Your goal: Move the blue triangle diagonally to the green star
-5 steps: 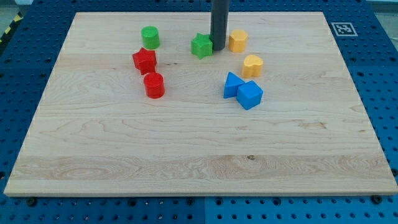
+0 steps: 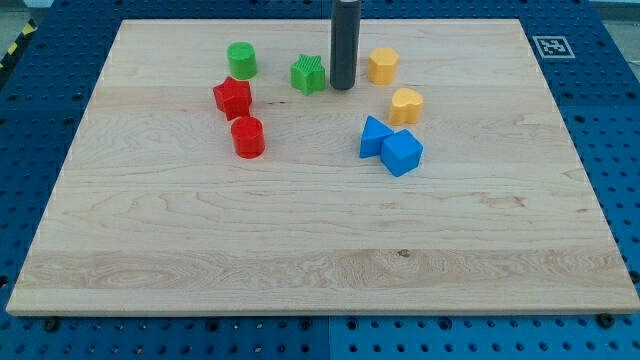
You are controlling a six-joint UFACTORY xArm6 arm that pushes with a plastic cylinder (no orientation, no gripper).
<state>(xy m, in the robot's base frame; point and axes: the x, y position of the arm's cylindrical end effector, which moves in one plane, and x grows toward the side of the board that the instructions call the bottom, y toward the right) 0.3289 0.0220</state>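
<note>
Tip (image 2: 342, 87) just right of green star (image 2: 309, 74), blue triangle (image 2: 373, 136) well apart, no gripper visible

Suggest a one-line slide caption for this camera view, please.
My tip stands just right of the green star, well above the blue triangle beside the blue cube.

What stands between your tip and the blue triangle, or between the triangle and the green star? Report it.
Nothing visible blocks either path. My tip sits just right of the green star, with bare board down to the blue triangle. The blue cube touches the triangle's far side, and the yellow heart lies right of the line.
</note>
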